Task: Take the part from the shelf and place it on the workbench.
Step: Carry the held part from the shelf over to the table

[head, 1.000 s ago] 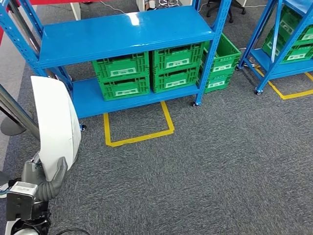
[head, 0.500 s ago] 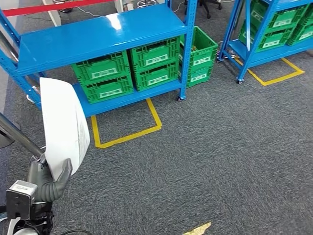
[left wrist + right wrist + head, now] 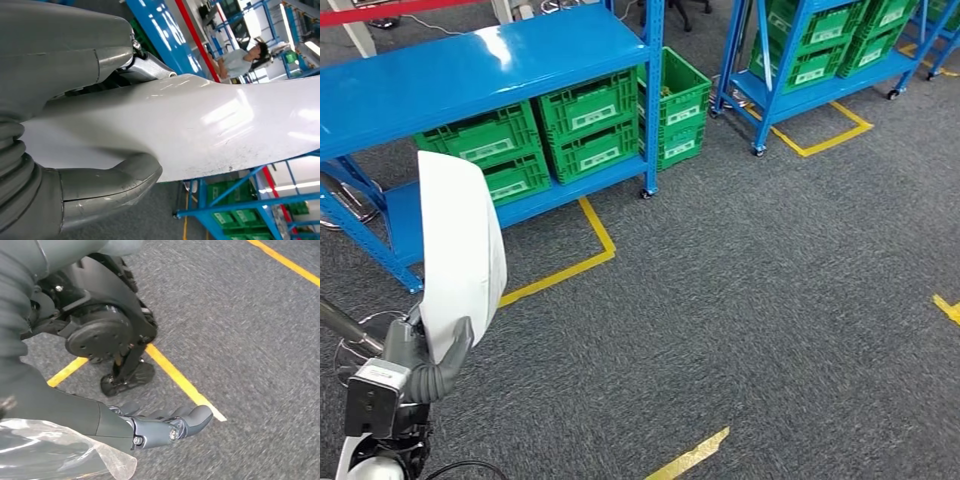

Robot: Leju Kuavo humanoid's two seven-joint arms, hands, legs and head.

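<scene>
Carry step: left hand point(image 3: 422, 365) is gripping white part point(image 3: 460, 250), holding it upright near blue shelf point(image 3: 471, 70). Right hand point(image 3: 166, 427) is hanging released, empty. Next: prob needs walking to workbench, w/ grip kept firm.

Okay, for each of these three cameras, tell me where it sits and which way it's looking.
Head view: high on the body, looking forward and down at grey carpet and the blue shelf; left hand holds the white part.
Left wrist view: behind the left hand, looking along the white part toward shelving.
Right wrist view: behind the right hand, facing the carpet.
Head and left wrist views share the white part.
</scene>
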